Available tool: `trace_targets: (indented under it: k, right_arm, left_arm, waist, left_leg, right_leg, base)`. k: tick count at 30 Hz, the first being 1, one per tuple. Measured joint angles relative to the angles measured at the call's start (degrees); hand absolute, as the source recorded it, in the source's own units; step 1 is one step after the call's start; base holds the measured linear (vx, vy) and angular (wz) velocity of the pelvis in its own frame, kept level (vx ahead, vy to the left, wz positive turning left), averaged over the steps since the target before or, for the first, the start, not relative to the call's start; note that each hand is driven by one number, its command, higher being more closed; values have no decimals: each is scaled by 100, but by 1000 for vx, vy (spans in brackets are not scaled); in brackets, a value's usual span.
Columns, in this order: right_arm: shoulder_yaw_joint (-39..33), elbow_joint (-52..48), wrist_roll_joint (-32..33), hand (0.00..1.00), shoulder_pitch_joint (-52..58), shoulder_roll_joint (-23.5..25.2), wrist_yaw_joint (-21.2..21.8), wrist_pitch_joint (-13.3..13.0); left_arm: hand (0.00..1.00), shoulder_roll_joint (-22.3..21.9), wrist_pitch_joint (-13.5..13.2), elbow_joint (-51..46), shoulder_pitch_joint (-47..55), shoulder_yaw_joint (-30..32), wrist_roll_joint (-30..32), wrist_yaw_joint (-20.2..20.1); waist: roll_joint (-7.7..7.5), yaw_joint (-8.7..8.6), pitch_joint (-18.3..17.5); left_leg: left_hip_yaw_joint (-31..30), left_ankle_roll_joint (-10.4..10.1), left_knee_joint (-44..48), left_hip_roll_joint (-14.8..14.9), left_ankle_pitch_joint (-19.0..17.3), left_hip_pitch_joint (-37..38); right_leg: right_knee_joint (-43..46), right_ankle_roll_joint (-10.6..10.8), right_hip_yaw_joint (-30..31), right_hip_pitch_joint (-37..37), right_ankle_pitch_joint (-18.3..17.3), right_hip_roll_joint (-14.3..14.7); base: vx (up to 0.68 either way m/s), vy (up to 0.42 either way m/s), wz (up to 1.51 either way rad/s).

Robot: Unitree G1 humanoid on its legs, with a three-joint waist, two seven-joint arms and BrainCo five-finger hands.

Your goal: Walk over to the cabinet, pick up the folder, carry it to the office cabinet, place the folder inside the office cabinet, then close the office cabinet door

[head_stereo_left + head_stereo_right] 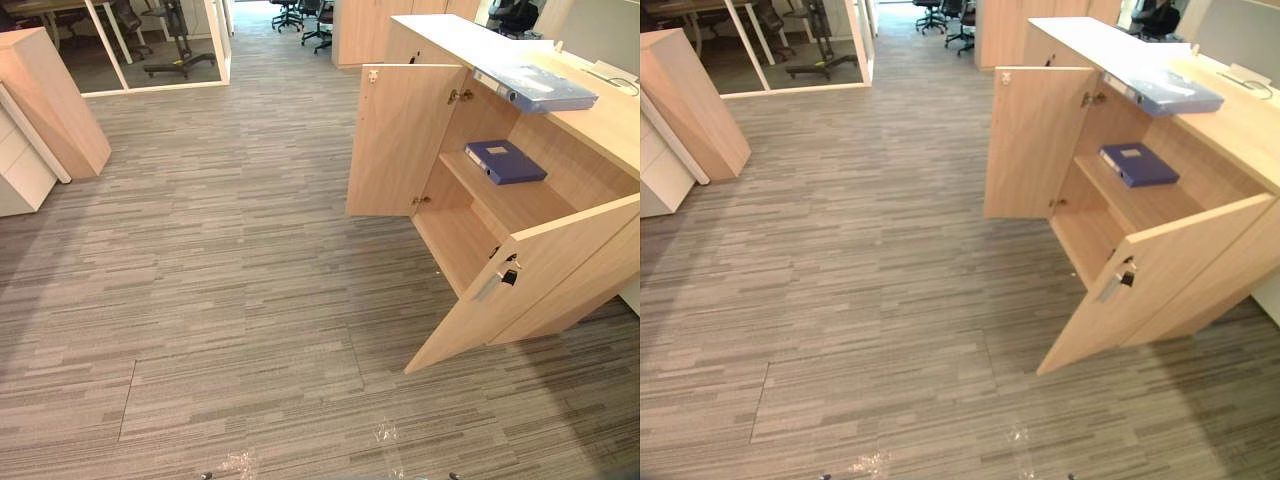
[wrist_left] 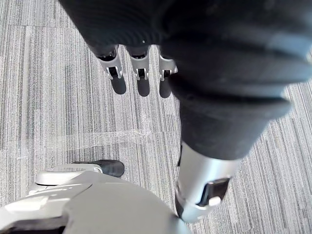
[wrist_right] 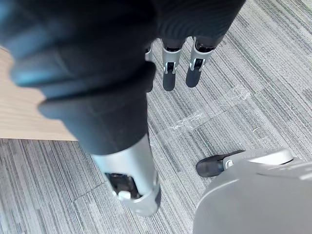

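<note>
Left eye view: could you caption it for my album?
Open light wooden office cabinet with a dark blue folder lying flat on its shelf.

Two folders lie at the upper right of the frame: one dark blue folder (image 1: 505,161) inside the open cabinet (image 1: 610,125), one pale blue folder (image 1: 540,90) on top. The cabinet has two doors: far door (image 1: 400,140), near door (image 1: 530,285). One wooden unit (image 1: 50,100) stands upper left.

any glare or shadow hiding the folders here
Left eye view: the dark blue folder lies on the shaded shelf inside the open cabinet yet reads plainly; the light blue folder on the cabinet top is brightly lit, with no glare hiding it. Left wrist view: clear tape glints on the carpet.
</note>
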Motion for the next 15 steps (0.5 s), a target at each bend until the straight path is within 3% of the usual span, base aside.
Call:
trace_targets:
  k: [15]
  right_arm:
    - [-4,1,-1,0,0,2,0,0]
  left_arm:
    - [0,10,-5,9,4,-20,-121,-4]
  waist:
    - [-32,11,20]
  left_leg:
    - [0,0,-34,48,0,10]
  right_leg:
    - [-29,-16,0,7,11,50]
  base:
    - [0,0,0]
